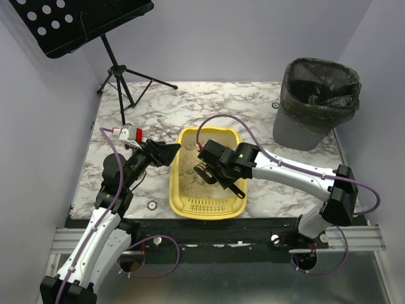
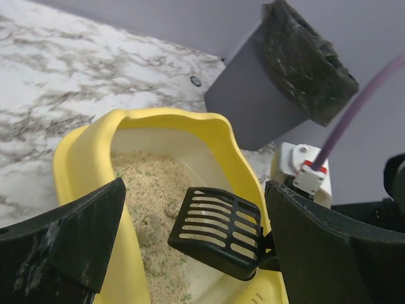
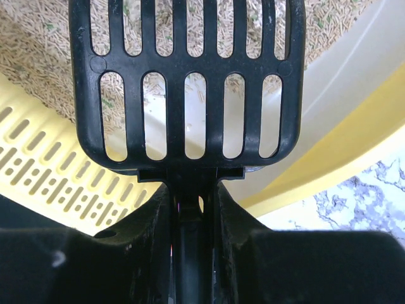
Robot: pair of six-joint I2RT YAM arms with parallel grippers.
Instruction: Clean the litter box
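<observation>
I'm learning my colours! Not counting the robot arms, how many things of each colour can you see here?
Yellow: 1 (litter box)
Black: 2 (scoop, stand)
Grey: 1 (bin)
Total: 4
</observation>
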